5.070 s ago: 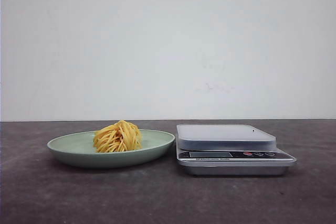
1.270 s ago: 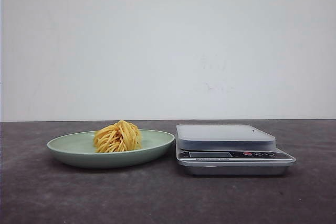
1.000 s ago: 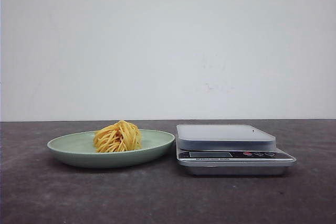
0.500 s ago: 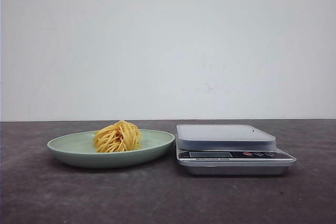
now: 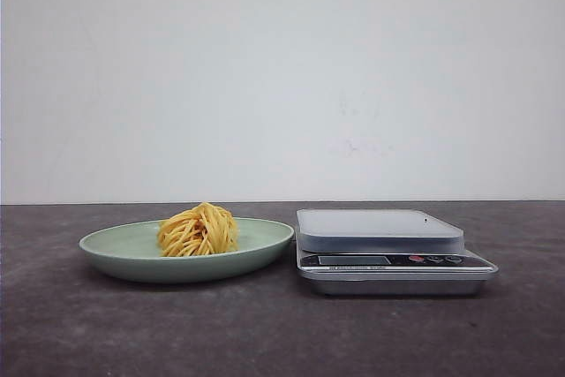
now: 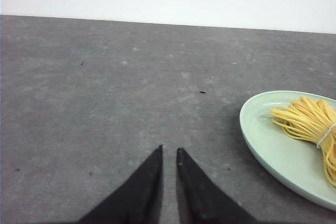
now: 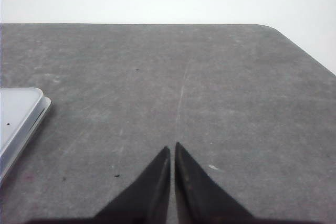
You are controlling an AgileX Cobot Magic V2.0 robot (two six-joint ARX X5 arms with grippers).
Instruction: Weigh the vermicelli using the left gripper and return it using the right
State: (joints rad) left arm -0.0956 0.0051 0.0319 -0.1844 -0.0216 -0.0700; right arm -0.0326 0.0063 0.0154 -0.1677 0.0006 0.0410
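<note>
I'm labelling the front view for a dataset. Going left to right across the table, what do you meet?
Pale green plate with the vermicelli resting on it → silver kitchen scale, its platform bare.

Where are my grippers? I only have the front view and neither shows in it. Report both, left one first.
Observer: The left gripper hangs over the bare dark grey table, jaws nearly together and holding nothing.
Operator: Give me its position against the noodles.
Observer: The nest-shaped ball of thin yellow vermicelli on the pale green plate lies off to one side of the jaws, not between them.
Operator: Now the right one.
Observer: The right gripper is also over bare table, jaws nearly together and empty. Only a corner of the silver digital scale shows in its view, off to the side.
</note>
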